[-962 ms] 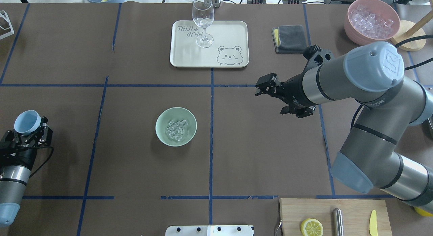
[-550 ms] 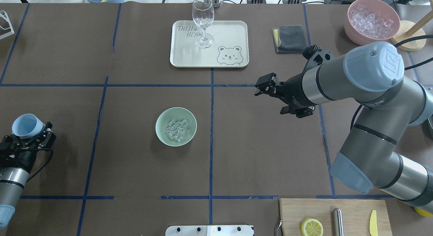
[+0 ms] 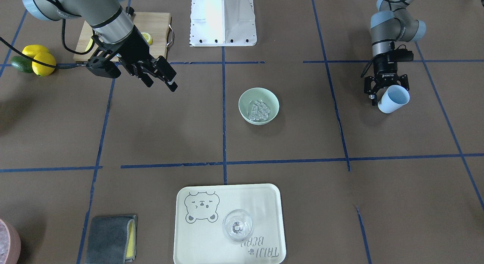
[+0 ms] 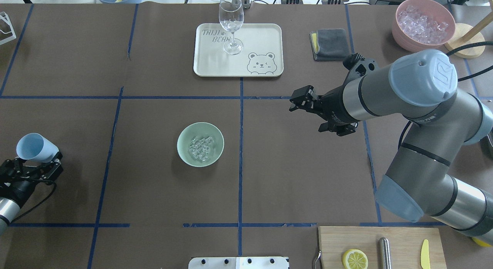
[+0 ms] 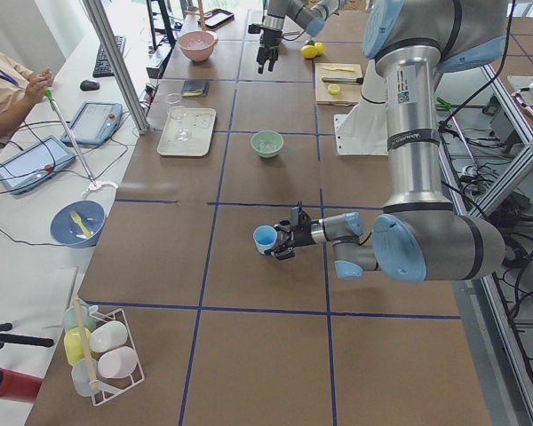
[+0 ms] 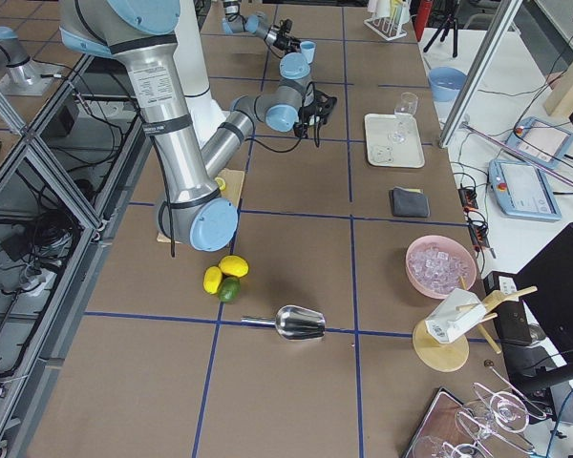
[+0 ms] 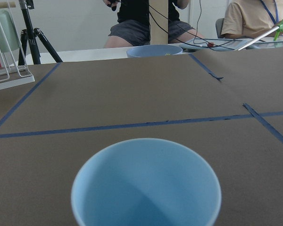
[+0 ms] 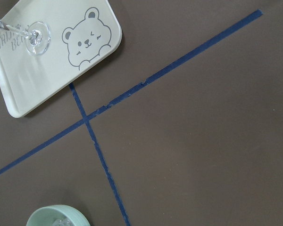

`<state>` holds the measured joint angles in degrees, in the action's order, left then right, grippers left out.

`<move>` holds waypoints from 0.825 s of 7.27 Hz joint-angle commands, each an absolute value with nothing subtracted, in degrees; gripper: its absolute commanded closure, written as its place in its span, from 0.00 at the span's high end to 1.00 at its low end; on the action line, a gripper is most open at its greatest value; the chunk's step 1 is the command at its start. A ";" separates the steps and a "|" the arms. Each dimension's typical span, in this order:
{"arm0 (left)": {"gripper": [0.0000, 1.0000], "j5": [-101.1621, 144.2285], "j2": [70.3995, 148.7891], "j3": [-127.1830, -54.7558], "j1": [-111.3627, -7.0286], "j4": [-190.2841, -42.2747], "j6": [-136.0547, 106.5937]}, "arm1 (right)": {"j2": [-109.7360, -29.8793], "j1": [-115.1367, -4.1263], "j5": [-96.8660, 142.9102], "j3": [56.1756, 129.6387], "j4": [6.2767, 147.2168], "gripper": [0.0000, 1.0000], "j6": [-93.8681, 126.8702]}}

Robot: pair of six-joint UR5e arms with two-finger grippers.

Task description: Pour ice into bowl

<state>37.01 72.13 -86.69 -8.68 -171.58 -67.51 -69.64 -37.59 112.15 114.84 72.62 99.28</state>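
The mint-green bowl (image 4: 181, 145) sits at the table's middle with a small heap of clear ice cubes (image 4: 201, 147) inside; it also shows in the front view (image 3: 244, 105) with the ice (image 3: 259, 109). My left gripper (image 4: 38, 161) is open at a light blue cup (image 4: 34, 147), standing near the table's left edge, far from the bowl. The left wrist view shows the cup (image 7: 146, 183) empty. My right gripper (image 4: 297, 101) hovers open and empty to the right of the bowl, but to its left in the front view (image 3: 160, 76).
A cream tray (image 4: 262, 34) with a wine glass (image 4: 231, 24) stands at the back. A grey cloth (image 4: 329, 43) and a pink bowl of ice (image 4: 423, 22) are at the back right. A cutting board (image 4: 400, 238) with a lemon half lies at the front right.
My left gripper has opened and is drawing back from the blue cup, which stands on the table. The right arm has barely shifted. Bowl and ice are unchanged.
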 commanded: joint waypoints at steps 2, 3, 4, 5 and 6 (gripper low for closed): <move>1.00 54.69 62.17 -97.60 -9.14 -175.52 -51.37 | -68.74 -37.44 112.15 114.96 72.60 1.00 99.49; 1.00 58.24 59.79 -98.60 -9.31 -175.60 -48.63 | -68.47 -37.35 112.15 114.96 72.68 1.00 99.58; 1.00 61.32 57.33 -98.87 -9.58 -175.69 -44.51 | -68.29 -35.96 111.63 114.87 72.69 1.00 99.49; 1.00 67.61 56.35 -99.92 -13.32 -175.95 -43.52 | -66.38 -32.38 107.53 114.44 72.77 1.00 99.58; 1.00 78.03 56.34 -100.28 -19.62 -175.96 -43.42 | -64.88 -29.82 104.45 114.35 73.03 1.00 99.67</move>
<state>67.23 57.12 -99.50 -13.45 -175.85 -44.51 -66.74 -33.20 108.31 114.58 72.79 99.58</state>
